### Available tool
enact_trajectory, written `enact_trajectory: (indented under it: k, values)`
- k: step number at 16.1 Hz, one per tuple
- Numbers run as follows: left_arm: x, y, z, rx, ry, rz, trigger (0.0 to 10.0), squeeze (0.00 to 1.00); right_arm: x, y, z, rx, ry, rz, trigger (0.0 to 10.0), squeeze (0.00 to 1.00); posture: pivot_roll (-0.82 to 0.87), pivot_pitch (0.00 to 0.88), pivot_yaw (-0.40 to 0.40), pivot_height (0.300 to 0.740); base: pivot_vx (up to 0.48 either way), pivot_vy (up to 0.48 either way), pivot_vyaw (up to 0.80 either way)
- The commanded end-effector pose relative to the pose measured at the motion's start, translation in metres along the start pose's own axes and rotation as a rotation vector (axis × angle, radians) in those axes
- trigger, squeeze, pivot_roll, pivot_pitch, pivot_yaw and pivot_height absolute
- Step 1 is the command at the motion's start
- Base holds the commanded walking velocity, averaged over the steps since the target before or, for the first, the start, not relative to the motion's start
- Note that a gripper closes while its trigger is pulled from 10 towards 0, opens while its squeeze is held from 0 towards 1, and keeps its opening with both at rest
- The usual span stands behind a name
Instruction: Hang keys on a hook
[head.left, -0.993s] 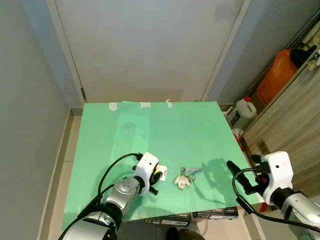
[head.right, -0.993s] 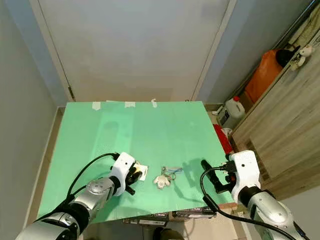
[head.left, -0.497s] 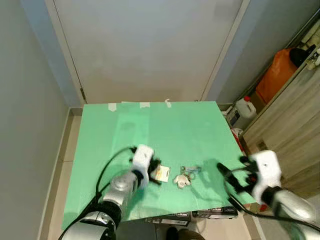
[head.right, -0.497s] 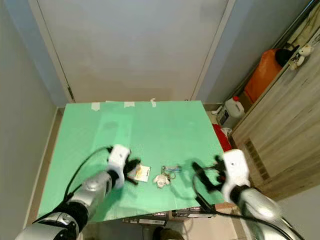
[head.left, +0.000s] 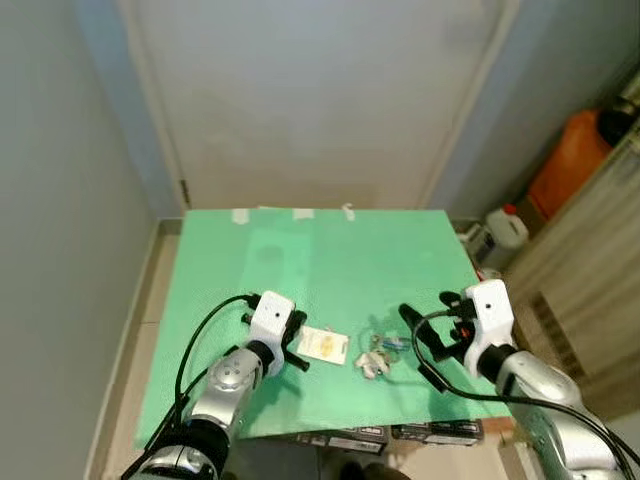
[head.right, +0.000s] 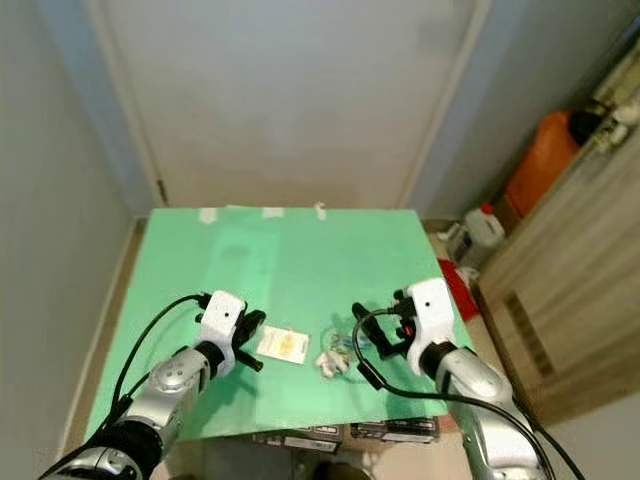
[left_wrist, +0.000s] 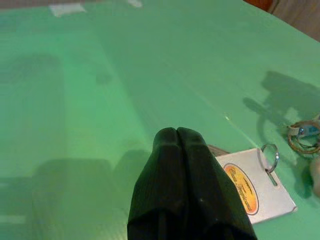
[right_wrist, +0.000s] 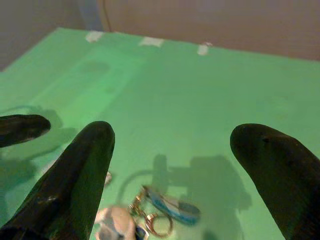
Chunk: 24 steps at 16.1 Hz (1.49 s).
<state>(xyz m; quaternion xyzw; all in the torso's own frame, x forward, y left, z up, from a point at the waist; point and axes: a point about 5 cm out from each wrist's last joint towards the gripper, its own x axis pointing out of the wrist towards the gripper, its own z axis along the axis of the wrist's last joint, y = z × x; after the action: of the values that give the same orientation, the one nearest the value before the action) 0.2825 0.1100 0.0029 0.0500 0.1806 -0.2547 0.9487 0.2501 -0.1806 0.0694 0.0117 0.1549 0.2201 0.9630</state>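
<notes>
We note two silver-grey metallic arms with rounded, jointed segments. Each wrist carries a white, boxy housing with rounded corners, and a black cable loops from each housing back along the forearm. The left gripper (head.left: 298, 352) and right gripper (head.left: 418, 340) each have two long black fingers. Up close, the left fingers (left_wrist: 172, 165) show fine ribbed texture; the right fingers (right_wrist: 85, 165) look smooth, matte, round-tipped.
</notes>
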Motion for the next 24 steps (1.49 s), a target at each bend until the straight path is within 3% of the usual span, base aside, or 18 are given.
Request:
enact_trajectory:
  k: [1,3,7,10,13,16,19,24]
  values:
    - [0.007,-0.005,0.006,0.028,0.011,-0.032,10.0,0.0,-0.001,-0.005,-0.001,-0.017,0.005,-0.023,10.0,0.0,-0.04,0.002,-0.083,0.74,0.0,0.0,0.0]
    - [0.013,-0.005,0.011,0.066,0.048,-0.037,10.0,0.0,-0.011,-0.008,-0.003,-0.03,0.013,-0.035,10.0,0.0,-0.09,0.015,-0.078,0.74,0.0,0.0,0.0]
    - [0.021,-0.009,0.019,0.052,0.056,-0.06,10.0,0.0,-0.032,-0.017,-0.004,-0.045,0.022,-0.082,10.0,0.0,-0.17,0.049,-0.068,0.74,0.0,0.0,0.0]
    - [0.021,-0.01,0.013,0.034,0.097,-0.059,10.0,0.0,-0.054,-0.019,-0.006,-0.052,0.041,-0.104,10.0,0.0,-0.22,0.086,-0.068,0.74,0.0,0.0,0.0]
    - [0.018,-0.017,-0.001,-0.046,0.162,-0.064,10.0,0.0,-0.071,-0.021,-0.011,-0.054,0.073,-0.129,10.0,0.0,-0.25,0.111,-0.071,0.74,0.0,0.0,0.0]
    - [0.015,-0.023,-0.013,-0.118,0.217,-0.068,10.0,0.0,-0.078,-0.02,-0.01,-0.058,0.093,-0.128,10.0,0.0,-0.27,0.124,-0.081,0.74,0.0,0.0,0.0]
    - [0.005,-0.018,-0.032,-0.209,0.303,0.006,10.0,0.0,-0.079,-0.021,-0.011,-0.059,0.108,-0.125,10.0,0.0,-0.25,0.114,-0.083,0.74,0.0,0.0,0.0]
    - [-0.018,-0.02,-0.066,-0.233,0.355,0.042,10.0,0.0,-0.06,-0.025,-0.005,-0.067,0.08,-0.113,10.0,0.0,-0.17,0.081,-0.087,0.74,0.0,0.0,0.0]
